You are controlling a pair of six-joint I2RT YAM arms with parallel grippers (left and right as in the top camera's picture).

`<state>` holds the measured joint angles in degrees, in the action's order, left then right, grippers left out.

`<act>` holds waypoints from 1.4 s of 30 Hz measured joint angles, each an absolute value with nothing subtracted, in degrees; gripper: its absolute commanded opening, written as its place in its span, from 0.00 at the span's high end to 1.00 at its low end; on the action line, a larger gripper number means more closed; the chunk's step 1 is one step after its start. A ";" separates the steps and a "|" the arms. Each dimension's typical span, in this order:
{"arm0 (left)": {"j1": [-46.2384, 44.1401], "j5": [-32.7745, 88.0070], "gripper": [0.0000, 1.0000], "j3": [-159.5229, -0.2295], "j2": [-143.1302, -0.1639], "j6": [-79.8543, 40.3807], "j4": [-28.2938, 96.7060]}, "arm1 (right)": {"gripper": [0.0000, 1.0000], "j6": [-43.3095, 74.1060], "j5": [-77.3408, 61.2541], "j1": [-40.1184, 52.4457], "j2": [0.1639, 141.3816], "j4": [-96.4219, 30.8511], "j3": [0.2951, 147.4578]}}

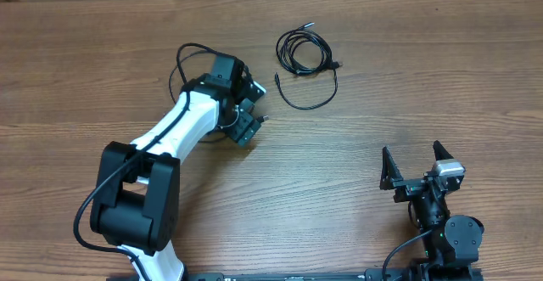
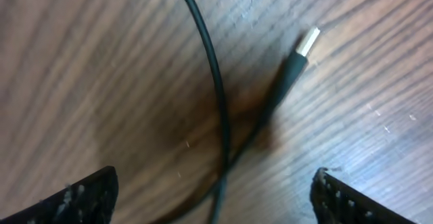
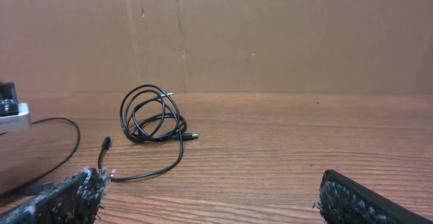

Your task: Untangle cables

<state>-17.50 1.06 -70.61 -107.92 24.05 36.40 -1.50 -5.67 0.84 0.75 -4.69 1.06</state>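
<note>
1. Overhead view only: both arms show at once. My left pincer [image 1: 254,111] is low over the table [image 1: 441,52] near its middle. My right pincer [image 1: 413,158] sits at 4 o'clock from it, well apart.
2. Overhead view, cables: the coil [image 1: 304,50] lies at 1 o'clock from my left pincer. A loose cable [image 1: 318,103] curves just beside the coil, at its 6 o'clock. The two are one cable.
3. Left wrist view only: a thin cord [image 2: 215,82] and a metal-tipped plug [image 2: 308,42] lie on the wood. The plug's black body runs toward 7 o'clock and meets the cord near the bottom edge.
4. Right wrist view only: the coil's loops rise off the table, with a brown wall [image 3: 270,34] behind them.
5. Hidden or unclear: in the overhead view my left arm [image 1: 170,132] covers most of the cord beneath it. The left wrist view is blurred, and its bottom edge cuts the cord off.
6. Left pincer: released. Its fingers [image 2: 81,197] stand wide apart at the lower corners of the left wrist view. The cord lies between them and neither finger is seen touching it. It grasps nothing.
7. Right pincer: released, its fingers [image 3: 61,200] spread wide, with nothing between them.
</note>
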 measured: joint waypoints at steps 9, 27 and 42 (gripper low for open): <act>-17.50 0.62 0.15 -70.32 -109.03 25.80 35.48 | 0.00 -1.50 -5.65 0.84 0.75 -4.67 1.06; -17.08 3.86 0.96 -71.33 -112.66 26.44 39.55 | 0.00 -1.52 -5.67 0.84 0.75 -4.69 1.06; -16.73 4.03 0.95 -76.82 -115.28 15.70 47.81 | 0.00 -1.48 -5.67 0.84 0.75 -4.69 1.06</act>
